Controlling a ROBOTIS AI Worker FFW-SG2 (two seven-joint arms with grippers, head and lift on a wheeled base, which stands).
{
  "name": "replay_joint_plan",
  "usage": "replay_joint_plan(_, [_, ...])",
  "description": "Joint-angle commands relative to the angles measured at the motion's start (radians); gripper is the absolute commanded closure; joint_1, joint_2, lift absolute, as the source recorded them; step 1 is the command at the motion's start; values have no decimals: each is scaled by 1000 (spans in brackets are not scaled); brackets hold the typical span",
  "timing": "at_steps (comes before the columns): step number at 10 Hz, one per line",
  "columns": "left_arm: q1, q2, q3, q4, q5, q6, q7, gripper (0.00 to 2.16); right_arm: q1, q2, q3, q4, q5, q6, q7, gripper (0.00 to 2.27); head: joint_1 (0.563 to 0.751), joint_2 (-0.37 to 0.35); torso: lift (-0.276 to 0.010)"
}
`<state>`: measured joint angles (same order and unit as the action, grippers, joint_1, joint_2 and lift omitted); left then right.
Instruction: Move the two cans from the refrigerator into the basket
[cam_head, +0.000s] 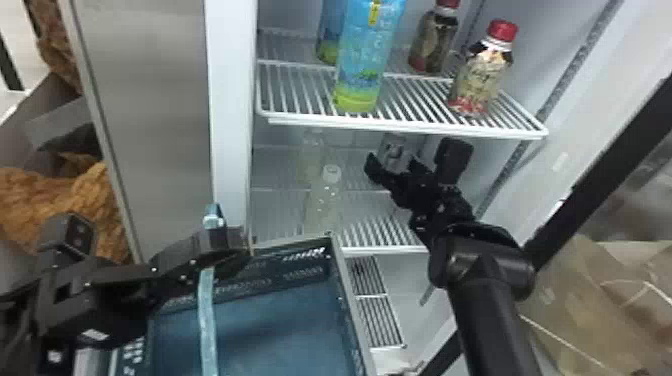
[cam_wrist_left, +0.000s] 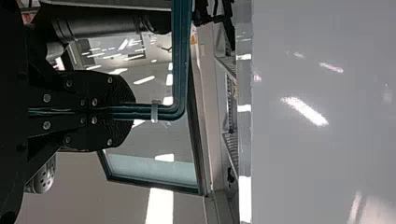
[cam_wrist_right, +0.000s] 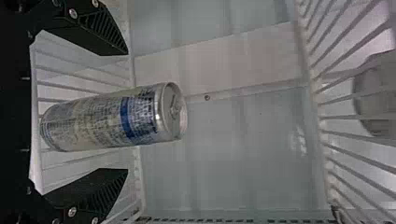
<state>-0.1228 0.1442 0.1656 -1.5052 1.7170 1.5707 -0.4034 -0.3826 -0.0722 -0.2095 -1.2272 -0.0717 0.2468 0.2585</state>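
Note:
On the refrigerator's middle shelf, a silvery can (cam_head: 393, 145) stands upright under the upper rack. My right gripper (cam_head: 413, 161) reaches in at that can, fingers spread. From the right wrist, the can (cam_wrist_right: 100, 116) shows between the two fingers of the open right gripper (cam_wrist_right: 127, 112), with a gap on either side. My left gripper (cam_head: 212, 241) is at the near left, shut on the light-blue handle (cam_head: 207, 320) of the blue basket (cam_head: 280, 320). In the left wrist view the left gripper (cam_wrist_left: 133, 112) clamps the teal handle (cam_wrist_left: 180, 60).
Clear bottles (cam_head: 327, 200) stand left of the right gripper on the same shelf. Above, the wire rack (cam_head: 415, 107) bears blue bottles (cam_head: 367, 55) and red-capped bottles (cam_head: 481, 75). The refrigerator's left frame (cam_head: 230, 125) rises behind the left gripper; its right wall borders the right arm.

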Motion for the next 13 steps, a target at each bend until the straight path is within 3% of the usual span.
replay_joint_plan(1, [-2, 0, 0, 2, 0, 1, 0, 1199, -32, 0, 4, 48, 22, -1, -16, 147, 653, -275, -218])
replay_joint_plan(13, [-10, 5, 0, 9, 6, 1, 0, 1199, -177, -6, 52, 261, 84, -31, -68, 165, 642, -257, -218])
